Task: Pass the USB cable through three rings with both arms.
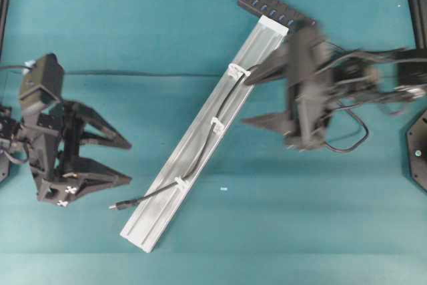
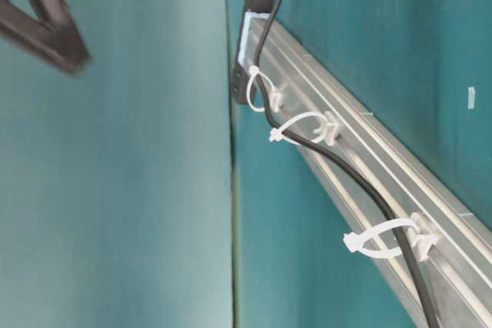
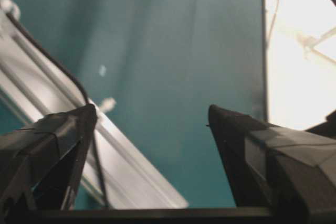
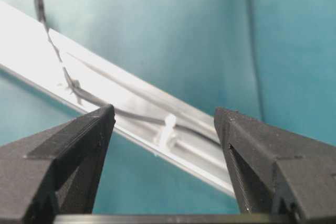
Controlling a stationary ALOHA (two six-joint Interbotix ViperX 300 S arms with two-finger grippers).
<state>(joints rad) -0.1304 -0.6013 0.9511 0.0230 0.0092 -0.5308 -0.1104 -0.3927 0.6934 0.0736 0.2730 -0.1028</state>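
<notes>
With the USB cable (image 1: 200,158) lying through all three rings (image 1: 217,123) on the rail (image 1: 167,191), both empty end effectors, left (image 1: 128,161) and right (image 1: 248,100), gape open; a stray brush might tug it back out.

— At twelve o'clock lay the rail (image 1: 193,145): brushed, grooved, silvery metal?
— Yes; the rings (image 2: 380,240) looked whitish plastic, the USB cable (image 2: 361,186) smooth black, the table (image 1: 300,218) matt teal.

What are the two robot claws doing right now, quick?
Left gripper: open, holding nothing, off to the side of the USB cable.
Right gripper: open, holding nothing.
</notes>
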